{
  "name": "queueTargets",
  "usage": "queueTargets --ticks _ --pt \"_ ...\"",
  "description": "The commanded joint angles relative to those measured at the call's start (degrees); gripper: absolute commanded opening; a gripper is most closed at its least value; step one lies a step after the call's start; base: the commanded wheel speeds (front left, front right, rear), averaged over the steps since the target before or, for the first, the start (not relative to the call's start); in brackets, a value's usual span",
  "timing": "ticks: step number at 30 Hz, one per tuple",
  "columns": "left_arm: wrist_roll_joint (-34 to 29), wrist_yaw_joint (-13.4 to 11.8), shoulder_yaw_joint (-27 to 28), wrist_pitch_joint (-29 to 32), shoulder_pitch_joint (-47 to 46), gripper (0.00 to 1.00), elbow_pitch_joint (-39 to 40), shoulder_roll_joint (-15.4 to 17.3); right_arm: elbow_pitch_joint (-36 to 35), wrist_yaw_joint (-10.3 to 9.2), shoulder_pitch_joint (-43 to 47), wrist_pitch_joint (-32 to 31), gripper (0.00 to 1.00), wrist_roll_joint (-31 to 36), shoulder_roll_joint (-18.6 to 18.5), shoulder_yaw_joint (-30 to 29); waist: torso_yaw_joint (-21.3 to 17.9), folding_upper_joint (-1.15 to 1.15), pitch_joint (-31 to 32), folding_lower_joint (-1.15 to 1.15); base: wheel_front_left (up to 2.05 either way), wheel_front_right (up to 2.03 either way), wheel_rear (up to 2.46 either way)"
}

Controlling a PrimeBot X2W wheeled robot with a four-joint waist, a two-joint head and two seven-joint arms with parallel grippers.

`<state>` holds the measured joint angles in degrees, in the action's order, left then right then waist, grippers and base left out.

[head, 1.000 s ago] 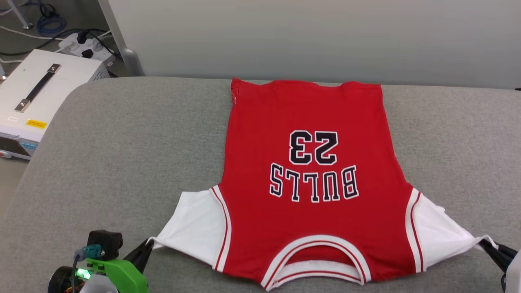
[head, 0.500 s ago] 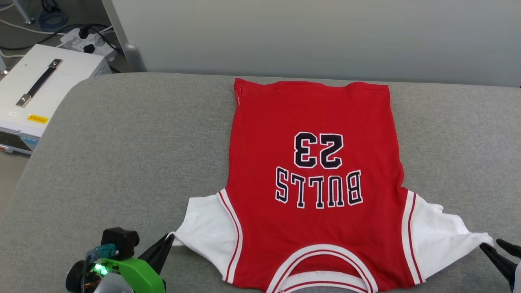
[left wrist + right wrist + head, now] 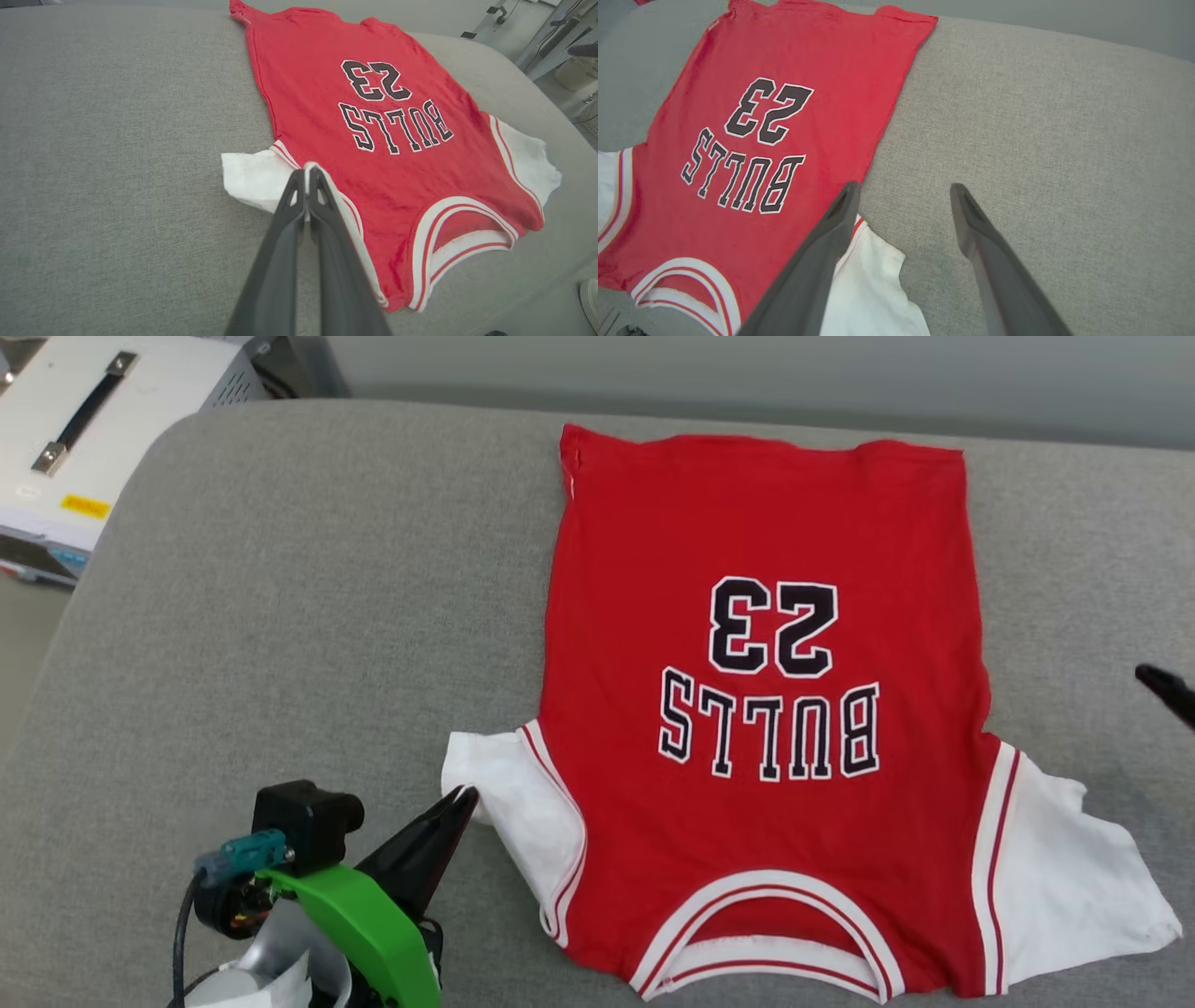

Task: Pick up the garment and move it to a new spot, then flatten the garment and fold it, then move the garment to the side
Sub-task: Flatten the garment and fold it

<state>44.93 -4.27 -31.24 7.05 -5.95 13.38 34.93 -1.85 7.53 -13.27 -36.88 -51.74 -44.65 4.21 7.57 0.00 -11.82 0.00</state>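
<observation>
A: Fig. key, pls. What's round the grippers, anything in the way?

B: (a) grey padded surface (image 3: 280,616) under both arms, bare to the L of the L gripper (image 3: 457,801) and ahead of the R gripper (image 3: 904,189). (b) white box (image 3: 159,373) w/ black handle (image 3: 82,411) and yellow label (image 3: 84,506), off the pad, far ahead-left of the L gripper. Nothing betw. either gripper and the cloth.

A: And the garment?

B: (c) garment (image 3: 766,523) flat on the pad betw. the two grippers: ahead-right of the L one, to the L of the R one. Red body; black, white-edged lettering (image 3: 770,733) face up, upside down from the head cam. Striped neck trim (image 3: 766,885) at the near end, hem at the far end. (d) L sleeve (image 3: 509,784), white, bunched inward; L gripper's jaws closed tight on its edge, a sliver of white cloth pinched at the tips. (e) R sleeve (image 3: 1074,877), white, spread flat near the R gripper's L finger, partly hidden by it in the wrist cam. R jaws wide apart, holding nothing.
</observation>
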Motion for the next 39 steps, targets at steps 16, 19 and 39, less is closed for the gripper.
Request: queueTargets --ticks 16,19,39 --pt "-1.6 -2.5 -2.0 5.0 -3.6 0.00 14.6 0.2 11.0 -0.04 -32.9 -27.3 1.00 18.2 9.4 -5.6 11.9 0.00 -18.9 0.00 0.00 0.00 0.00" --pt "-1.1 -1.7 -2.7 4.5 -4.4 0.00 15.3 -1.1 14.7 -0.04 -39.4 -29.9 1.00 22.3 9.3 -6.2 13.9 0.00 -21.8 0.00 0.00 0.00 0.00" --pt "-0.8 0.5 -2.5 1.5 -7.0 0.00 12.9 -2.9 26.1 -0.04 -46.3 -30.8 0.00 28.8 7.5 -5.2 18.4 0.00 -26.2 0.00 0.00 0.00 0.00"
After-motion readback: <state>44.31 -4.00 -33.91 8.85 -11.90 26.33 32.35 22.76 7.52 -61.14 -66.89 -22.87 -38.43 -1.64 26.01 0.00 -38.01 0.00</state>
